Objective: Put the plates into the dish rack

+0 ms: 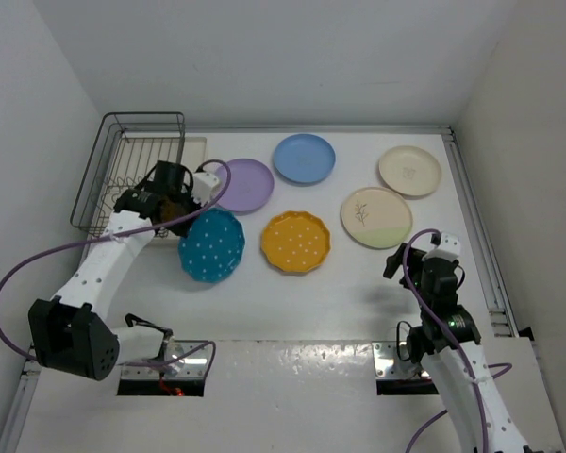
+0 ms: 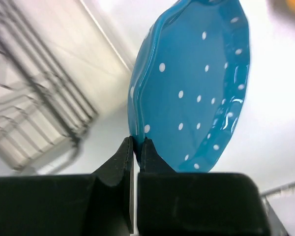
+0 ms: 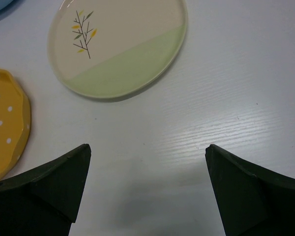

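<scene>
The left jaws are clenched on the scalloped rim of the teal dotted plate (image 2: pixel 191 88), closing on the lip from both faces. The plate juts away from them, tilted. A rim pinch is probably used because a flat-lying plate offers no other purchase. It also lets the plate be turned on edge to slide between prongs. Whether the plate's far edge touches the surface (image 1: pixel 358 302) cannot be told.

The dish rack (image 1: pixel 123 170) sits close beside these jaws, on the side away from the plate. No plate shows in it, so the loading looks barely begun.

The right jaws are spread wide, grasping nothing, and hover over bare surface. The cream plate with sprig and green (image 3: pixel 118 44) lies flat just ahead of them, and the orange dotted plate (image 3: pixel 5 123) lies off to their left. They likely wait there because the rack stands on the other arm's side.

The lilac plate (image 1: pixel 241 185) lies flat close to the left jaws; the blue plate (image 1: pixel 304 158) and plain cream plate (image 1: pixel 408 171) lie flat, farther off.
</scene>
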Motion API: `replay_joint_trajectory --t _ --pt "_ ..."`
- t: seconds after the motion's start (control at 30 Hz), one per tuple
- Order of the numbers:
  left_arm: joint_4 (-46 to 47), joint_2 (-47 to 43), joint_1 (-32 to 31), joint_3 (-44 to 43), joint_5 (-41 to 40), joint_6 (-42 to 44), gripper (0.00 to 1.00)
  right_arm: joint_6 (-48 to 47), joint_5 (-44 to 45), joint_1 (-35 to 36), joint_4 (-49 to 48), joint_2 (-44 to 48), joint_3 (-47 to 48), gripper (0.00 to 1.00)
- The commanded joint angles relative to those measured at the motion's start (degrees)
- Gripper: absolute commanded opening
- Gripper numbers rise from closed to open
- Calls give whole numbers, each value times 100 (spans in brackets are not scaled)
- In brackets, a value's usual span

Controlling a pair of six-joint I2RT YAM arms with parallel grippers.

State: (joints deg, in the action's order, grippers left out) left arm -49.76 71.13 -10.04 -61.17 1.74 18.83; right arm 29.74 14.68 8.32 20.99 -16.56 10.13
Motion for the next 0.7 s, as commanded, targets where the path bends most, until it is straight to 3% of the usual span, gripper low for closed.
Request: replay_joint_trajectory --t 0.0,0.23,0.33,0.5,0.67 --pt "195 -101 -234 -711 -139 -388 0 -135 -35 -14 -333 -76 270 100" --pt "80 356 -823 -1906 -524 -442 0 -109 -35 -14 -350 -50 235 100" --pt "150 559 -1104 -2390 -1095 -319 0 -100 -17 -6 -359 -58 261 100" --pt "273 1261 -1394 -3442 -2894 -125 0 -65 -35 -14 -412 -93 261 100" --pt "457 1701 -1395 -4533 -3793 207 0 -12 -79 -5 -491 -216 288 100"
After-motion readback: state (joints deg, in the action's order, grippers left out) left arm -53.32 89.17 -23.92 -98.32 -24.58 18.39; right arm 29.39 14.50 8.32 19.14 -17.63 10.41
